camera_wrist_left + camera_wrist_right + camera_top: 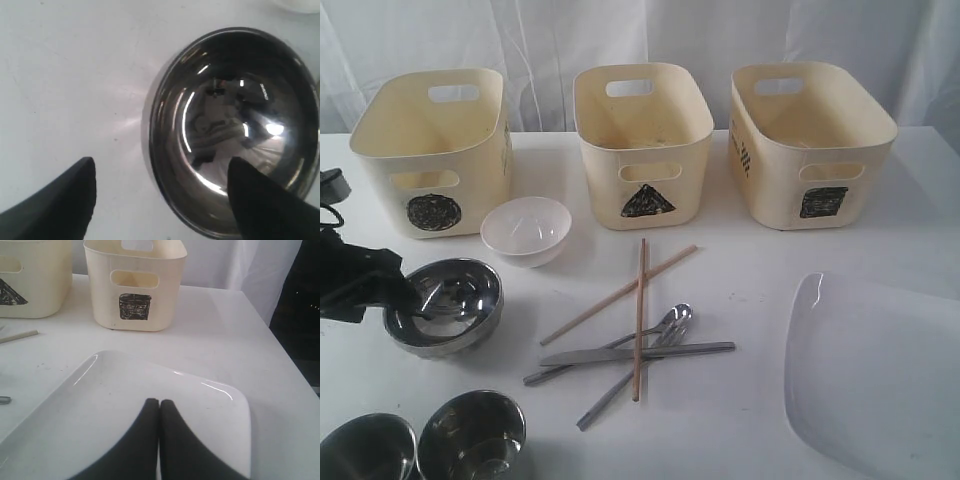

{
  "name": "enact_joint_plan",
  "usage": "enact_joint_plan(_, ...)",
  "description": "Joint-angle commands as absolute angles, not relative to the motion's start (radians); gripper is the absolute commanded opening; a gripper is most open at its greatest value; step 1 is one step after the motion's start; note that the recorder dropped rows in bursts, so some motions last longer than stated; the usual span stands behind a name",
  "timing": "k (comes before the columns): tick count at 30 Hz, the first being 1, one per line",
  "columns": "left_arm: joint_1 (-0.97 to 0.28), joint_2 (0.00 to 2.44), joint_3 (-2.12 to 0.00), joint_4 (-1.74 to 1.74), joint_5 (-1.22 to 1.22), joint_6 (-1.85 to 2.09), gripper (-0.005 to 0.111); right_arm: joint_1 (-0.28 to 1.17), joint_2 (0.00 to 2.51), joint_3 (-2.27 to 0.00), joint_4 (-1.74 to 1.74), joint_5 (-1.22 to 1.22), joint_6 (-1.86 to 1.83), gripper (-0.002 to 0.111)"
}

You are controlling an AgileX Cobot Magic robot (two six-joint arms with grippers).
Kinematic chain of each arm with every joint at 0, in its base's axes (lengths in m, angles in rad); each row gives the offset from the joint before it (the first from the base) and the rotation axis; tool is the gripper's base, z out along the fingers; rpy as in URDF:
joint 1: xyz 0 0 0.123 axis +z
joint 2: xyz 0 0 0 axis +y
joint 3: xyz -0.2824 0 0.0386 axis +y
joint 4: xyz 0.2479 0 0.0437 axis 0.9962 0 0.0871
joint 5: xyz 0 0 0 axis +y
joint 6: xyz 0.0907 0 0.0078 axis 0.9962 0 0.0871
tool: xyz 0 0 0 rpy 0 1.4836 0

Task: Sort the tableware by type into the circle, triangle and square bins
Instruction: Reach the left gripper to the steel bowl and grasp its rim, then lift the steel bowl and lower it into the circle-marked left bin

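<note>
My left gripper [392, 292] [162, 162] is open and straddles the near rim of a shiny steel bowl [445, 305] [235, 125], one finger inside it and one outside above the table. My right gripper [159, 401] is shut with nothing in it, hovering over the large white plate [125, 385] [880, 370]; the exterior view does not show it. The cream bins stand at the back: circle [380, 170], triangle [605, 160], square [775, 180] [100, 305]. A small white bowl [525, 228] sits before the circle bin. Two crossed chopsticks [620, 293], a knife [640, 353] and spoons [665, 328] lie mid-table.
Two more steel bowls [365, 450] [472, 435] sit at the front left edge. A white curtain [640, 30] hangs behind the bins. The plate lies at the table's front right.
</note>
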State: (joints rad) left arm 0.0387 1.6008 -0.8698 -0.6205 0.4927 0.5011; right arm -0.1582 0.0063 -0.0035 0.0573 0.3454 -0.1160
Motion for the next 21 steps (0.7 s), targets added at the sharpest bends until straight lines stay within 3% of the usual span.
enact_joint_plan(1, 0.034, 1.670, -0.865, -0.679, 0.442, 0.627, 0.075, -0.158, 0.000, 0.000, 0.052, 0.343, -0.115, 0.000)
enact_joint_plan(4, 0.034, 1.694, -0.865, -0.679, 0.414, 0.658, 0.062, -0.158, 0.000, 0.000, 0.052, 0.343, -0.115, 0.000)
enact_joint_plan(12, 0.034, 1.698, -0.865, -0.752, 0.297, 0.658, 0.004, -0.158, 0.000, 0.000, 0.052, 0.343, -0.115, 0.000)
enact_joint_plan(21, 0.034, 1.615, -0.870, -0.758, 0.335, 0.646, 0.000, -0.158, 0.000, 0.000, 0.052, 0.343, -0.115, 0.000)
